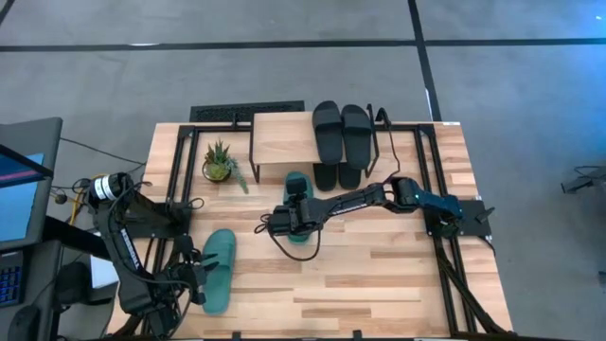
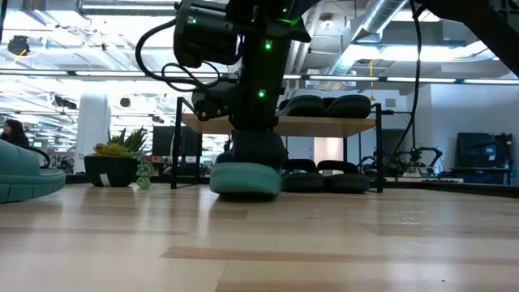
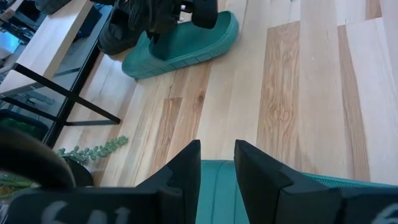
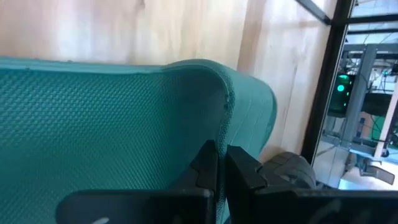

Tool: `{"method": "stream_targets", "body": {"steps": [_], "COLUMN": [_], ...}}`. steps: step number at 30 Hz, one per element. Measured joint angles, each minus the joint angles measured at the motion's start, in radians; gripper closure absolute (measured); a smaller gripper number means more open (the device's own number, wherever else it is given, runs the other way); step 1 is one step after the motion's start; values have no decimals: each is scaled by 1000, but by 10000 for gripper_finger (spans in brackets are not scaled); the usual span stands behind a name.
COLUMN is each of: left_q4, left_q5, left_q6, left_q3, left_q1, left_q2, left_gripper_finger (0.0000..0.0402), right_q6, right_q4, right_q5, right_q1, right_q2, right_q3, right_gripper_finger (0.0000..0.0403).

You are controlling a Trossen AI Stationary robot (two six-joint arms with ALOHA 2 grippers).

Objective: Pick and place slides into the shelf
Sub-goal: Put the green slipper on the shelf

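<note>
One teal slide [image 1: 298, 182] lies sole down on the table in front of the shelf [image 1: 282, 138]. My right gripper [image 1: 287, 218] reaches in from the right and is shut on it; it also shows in the low view [image 2: 246, 177] and the left wrist view [image 3: 186, 43]. A second teal slide [image 1: 220, 270] lies sole down near the left front. My left gripper [image 3: 217, 146] hovers open over that slide [image 3: 217, 186]. Two black slides [image 1: 343, 131] rest on the shelf's top board, and two more [image 1: 336, 175] sit under it. My right gripper [image 4: 219, 149] pinches a thin raised edge of the teal slide [image 4: 225, 118] between its two fingers. It comes from above, pointing down. The slide's sole [image 2: 246, 188] stays on the table.
A small potted plant [image 1: 220, 163] stands left of the shelf. Black frame rails [image 1: 175, 180] run along both sides of the tabletop. Bare wood [image 1: 379, 275] lies at the near right. A screen [image 1: 19, 189] stands beyond the table's left edge.
</note>
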Motion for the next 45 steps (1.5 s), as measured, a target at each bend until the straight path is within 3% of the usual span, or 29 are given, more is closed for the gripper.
{"method": "stream_targets", "body": {"steps": [22,45], "left_q4": [-1,-1], "left_q5": [1,1], "left_q6": [0,0], "left_q3": [0,0], "left_q1": [0,0], "left_q2": [0,0], "left_gripper_finger": [313,313], "right_q6": [-13,-23], "right_q4": [-51,-51], "right_q5": [6,29], "right_q1": [-45,5], "right_q2": [0,2], "right_q3": [0,-1], "right_gripper_finger": [395,400]}}
